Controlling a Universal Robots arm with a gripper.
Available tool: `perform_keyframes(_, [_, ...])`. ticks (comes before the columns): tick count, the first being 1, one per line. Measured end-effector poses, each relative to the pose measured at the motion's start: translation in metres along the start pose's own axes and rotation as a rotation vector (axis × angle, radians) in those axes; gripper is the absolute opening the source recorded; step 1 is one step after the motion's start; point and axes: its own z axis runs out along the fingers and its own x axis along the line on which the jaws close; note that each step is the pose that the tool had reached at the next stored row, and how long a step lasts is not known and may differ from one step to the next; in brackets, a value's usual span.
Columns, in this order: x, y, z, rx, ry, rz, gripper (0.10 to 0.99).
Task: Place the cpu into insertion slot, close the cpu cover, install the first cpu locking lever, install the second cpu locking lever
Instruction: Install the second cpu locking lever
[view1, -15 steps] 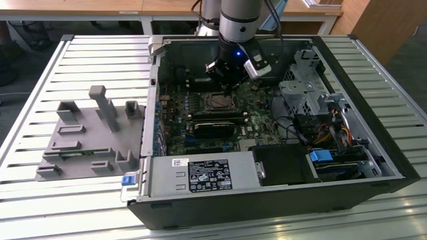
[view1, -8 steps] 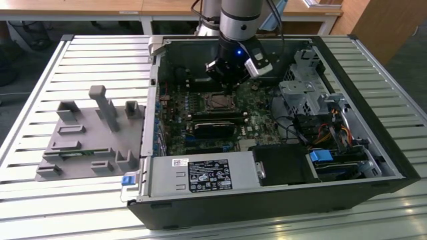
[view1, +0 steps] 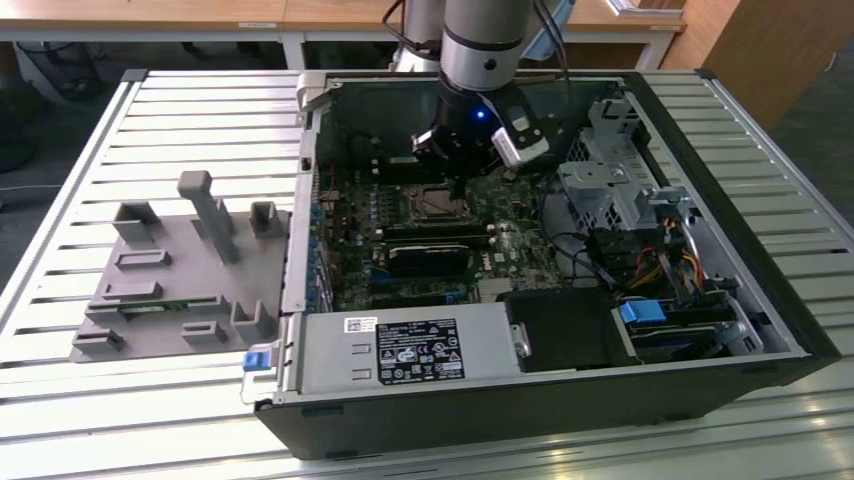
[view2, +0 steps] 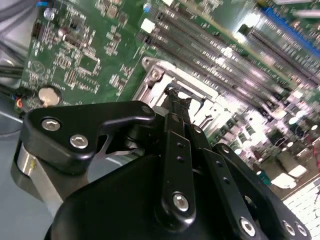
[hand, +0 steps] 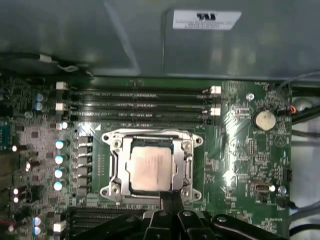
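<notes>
Seated flat in the small square dark insertion slot with its silvery metal rim (hand: 106, 137): the small flat square silvery-grey cpu (hand: 150, 170), face up, with the thin silvery metal square-frame cpu cover (hand: 187, 160) apparently lying down around its edges, chip showing through the window. Hard to tell whether either locking lever is latched. Judged as cover-and-lever work, so best done by pressing slowly and straight down on the frame or lever alone, keeping clear of the chip face and the green motherboard (hand: 240, 145), and watching for any tilt of the frame. Black two-finger gripper (hand: 170, 197) down at the socket's rim, fingers pressed together and seemingly pinching nothing, tip touching or just short of the frame edge in both wrist views (view2: 175, 102). In the exterior view, gripper (view1: 461, 180) at about one o'clock of the slot (view1: 434, 203), just beside it, inside the open black computer case (view1: 801, 350).
</notes>
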Motion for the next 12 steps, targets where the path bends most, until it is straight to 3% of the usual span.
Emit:
perform_keyframes(4, [0.0000, -0.0032, -0.0001, -0.029, 0.0183, 0.001, 0.106])
perform_keyframes(12, [0.0001, -0.0178, 0.0003, -0.033, 0.0195, 0.001, 0.106])
